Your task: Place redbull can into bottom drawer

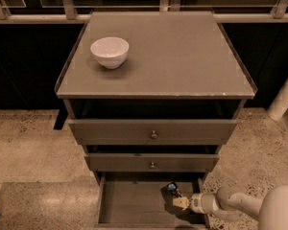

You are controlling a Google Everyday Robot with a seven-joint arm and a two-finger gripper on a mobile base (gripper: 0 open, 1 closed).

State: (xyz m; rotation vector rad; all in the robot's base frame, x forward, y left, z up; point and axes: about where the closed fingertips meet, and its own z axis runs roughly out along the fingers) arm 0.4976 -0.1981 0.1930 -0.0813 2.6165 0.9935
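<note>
The redbull can (172,188), small, blue and silver, is inside the open bottom drawer (129,200), at its right side near the back. My gripper (178,199) reaches into the drawer from the right and is opening to let go of the can, low over the drawer's grey floor. The pale wrist and arm (230,202) come in from the bottom right corner. The lower part of the can is hidden by the gripper.
A white bowl (109,51) stands on the cabinet top (182,56) at the back left. The two upper drawers (153,133) with round knobs are slightly pulled out above the bottom drawer. Speckled floor surrounds the cabinet; a white post (283,99) stands at right.
</note>
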